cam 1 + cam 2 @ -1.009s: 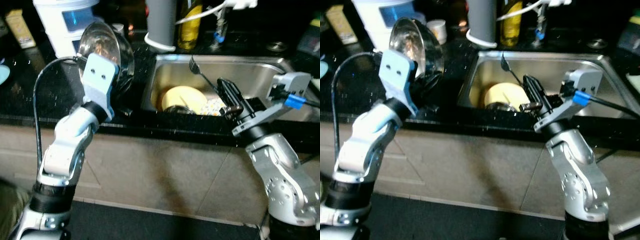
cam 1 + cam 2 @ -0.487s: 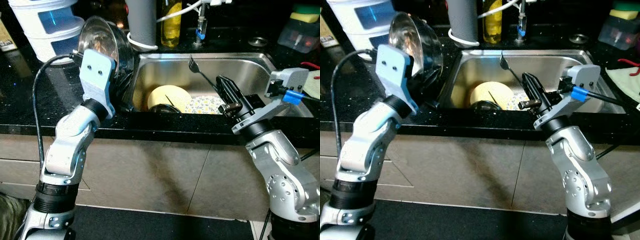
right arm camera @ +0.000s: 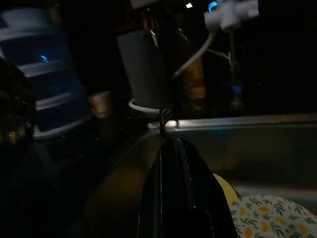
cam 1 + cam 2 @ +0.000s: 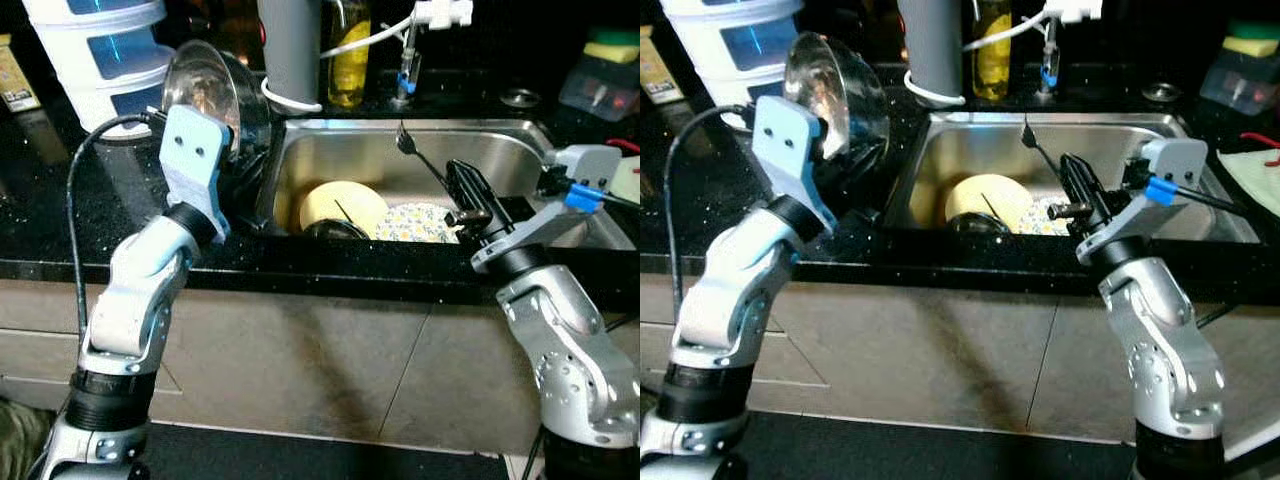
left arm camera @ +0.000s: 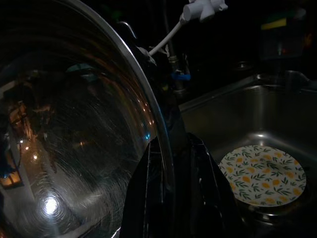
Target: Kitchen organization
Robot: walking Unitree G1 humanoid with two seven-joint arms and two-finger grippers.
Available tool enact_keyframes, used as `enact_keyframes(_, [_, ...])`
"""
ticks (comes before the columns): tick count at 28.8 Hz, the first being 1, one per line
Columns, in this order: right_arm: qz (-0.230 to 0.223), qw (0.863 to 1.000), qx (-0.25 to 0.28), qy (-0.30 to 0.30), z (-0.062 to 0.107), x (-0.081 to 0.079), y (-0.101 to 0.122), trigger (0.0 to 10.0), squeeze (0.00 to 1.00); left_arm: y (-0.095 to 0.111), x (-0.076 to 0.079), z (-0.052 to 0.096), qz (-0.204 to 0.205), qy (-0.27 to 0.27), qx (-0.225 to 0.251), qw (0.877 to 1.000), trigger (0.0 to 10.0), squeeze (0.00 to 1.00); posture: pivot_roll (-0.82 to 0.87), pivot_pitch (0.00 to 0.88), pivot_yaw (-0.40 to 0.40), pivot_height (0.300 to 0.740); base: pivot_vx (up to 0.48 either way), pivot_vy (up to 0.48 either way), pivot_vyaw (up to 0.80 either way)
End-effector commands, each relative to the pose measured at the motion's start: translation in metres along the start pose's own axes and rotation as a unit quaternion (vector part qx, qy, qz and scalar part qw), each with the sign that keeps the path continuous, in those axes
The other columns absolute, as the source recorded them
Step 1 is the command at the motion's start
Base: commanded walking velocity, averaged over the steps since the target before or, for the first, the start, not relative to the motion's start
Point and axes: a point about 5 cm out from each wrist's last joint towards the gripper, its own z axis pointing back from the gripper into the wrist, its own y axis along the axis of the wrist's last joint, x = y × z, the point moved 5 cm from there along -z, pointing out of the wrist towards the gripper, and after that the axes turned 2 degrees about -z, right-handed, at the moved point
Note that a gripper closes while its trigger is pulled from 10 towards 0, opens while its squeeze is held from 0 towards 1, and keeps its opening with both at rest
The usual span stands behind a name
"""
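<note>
A shiny steel bowl point(image 4: 212, 92) is held tilted on its edge over the black counter, just left of the sink point(image 4: 500, 140). My left gripper point(image 5: 168, 148) is shut on the bowl's rim. My right gripper point(image 4: 470, 195) is shut on the handle of a dark fork point(image 4: 420, 160), whose tines point(image 3: 163, 116) point up and away over the sink. In the basin lie a yellow plate point(image 4: 340, 203) and a floral plate point(image 4: 418, 222), with a small dark dish point(image 4: 325, 230) at their front.
Stacked white containers point(image 4: 100, 50) stand at the back left, with a grey cylinder point(image 4: 290, 45) and a yellow bottle point(image 4: 350, 50) behind the sink. A white tap sprayer point(image 4: 430, 15) hangs above. A box with a sponge point(image 4: 605, 85) sits back right. The counter edge point(image 4: 300, 270) runs in front of me.
The whole view has shifted as the camera moved. Both grippers keep their holds, and the bowl and the fork stay about where they were relative to the sink.
</note>
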Motion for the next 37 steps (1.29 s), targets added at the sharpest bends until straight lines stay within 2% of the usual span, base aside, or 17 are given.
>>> enact_keyframes(1, [0.003, 1.000, -0.007, -0.005, -0.002, 0.002, -0.002, 10.0, 0.00, 0.007, -0.001, 0.001, -0.008, -0.003, 0.016, 1.000, 10.0, 0.00, -0.02, 0.000, 0.020, 0.740, 0.251, 0.000, -0.79])
enact_keyframes(5, [0.003, 1.000, -0.011, -0.007, -0.003, 0.003, -0.004, 10.0, 0.00, 0.007, 0.001, 0.001, -0.007, -0.008, 0.015, 1.000, 10.0, 0.00, -0.02, 0.000, 0.020, 0.740, 0.247, 0.000, -0.79])
enact_keyframes(10, [-0.001, 1.000, -0.005, -0.008, -0.003, 0.002, -0.002, 10.0, 0.00, 0.007, 0.003, 0.000, -0.005, -0.014, 0.015, 1.000, 10.0, 0.00, -0.02, 0.000, 0.019, 0.740, 0.245, 0.000, 0.00])
enact_keyframes(16, [0.001, 1.000, -0.008, -0.010, -0.003, 0.002, -0.002, 10.0, 0.00, 0.009, 0.016, 0.002, 0.023, -0.047, 0.022, 0.998, 10.0, 0.00, -0.02, 0.000, 0.018, 0.740, 0.040, 0.000, 0.00])
enact_keyframes(19, [0.012, 1.000, -0.018, -0.010, -0.003, 0.002, -0.005, 10.0, 0.00, 0.003, 0.029, 0.003, 0.029, -0.082, 0.001, 0.996, 10.0, 0.00, -0.02, 0.000, 0.017, 0.740, 0.000, 0.000, 0.00])
enact_keyframes(20, [0.012, 1.000, -0.018, -0.010, -0.003, 0.002, -0.005, 10.0, 0.00, 0.003, 0.029, 0.003, 0.029, -0.082, 0.001, 0.996, 10.0, 0.00, -0.02, 0.000, 0.017, 0.740, 0.000, 0.000, 0.00])
enact_keyframes(21, [0.020, 0.999, -0.025, -0.010, -0.003, 0.002, -0.007, 10.0, 0.00, -0.004, 0.039, 0.005, 0.025, -0.114, -0.019, 0.993, 10.0, 0.00, -0.02, 0.000, 0.017, 0.740, 0.000, 0.000, 0.00])
enact_keyframes(22, [0.023, 0.999, -0.029, -0.010, -0.003, 0.002, -0.008, 10.0, 0.00, -0.007, 0.043, 0.007, 0.020, -0.127, -0.028, 0.991, 10.0, 0.00, -0.02, 0.000, 0.017, 0.740, 0.000, 0.000, 0.00])
enact_keyframes(23, [0.023, 0.999, -0.029, -0.010, -0.003, 0.002, -0.008, 10.0, 0.00, -0.007, 0.043, 0.007, 0.020, -0.127, -0.028, 0.991, 10.0, 0.00, -0.02, 0.000, 0.017, 0.740, 0.000, 0.000, 0.00])
enact_keyframes(24, [0.036, 0.998, -0.042, -0.010, -0.003, 0.002, -0.013, 10.0, 0.00, -0.016, 0.050, 0.010, 0.009, -0.153, -0.049, 0.987, 10.0, 0.00, -0.02, 0.000, 0.017, 0.740, 0.000, 0.000, 0.00])
enact_keyframes(27, [0.062, 0.995, -0.073, -0.016, -0.003, 0.003, -0.024, 10.0, 0.00, -0.028, 0.056, 0.016, -0.020, -0.182, -0.073, 0.980, 10.0, 0.00, -0.02, 0.000, 0.018, 0.740, 0.000, 0.000, 0.00])
enact_keyframes(32, [0.078, 0.992, -0.098, -0.028, -0.005, 0.006, -0.032, 10.0, 0.00, -0.028, 0.054, 0.014, -0.042, -0.198, -0.069, 0.977, 10.0, 0.00, -0.02, 0.000, 0.017, 0.740, 0.000, 0.000, 0.00])
enact_keyframes(37, [0.090, 0.990, -0.107, -0.028, -0.005, 0.005, -0.034, 10.0, 0.00, -0.026, 0.058, 0.014, -0.060, -0.259, -0.061, 0.962, 10.0, 0.00, -0.03, 0.000, 0.013, 0.740, 0.000, 0.000, 0.00])
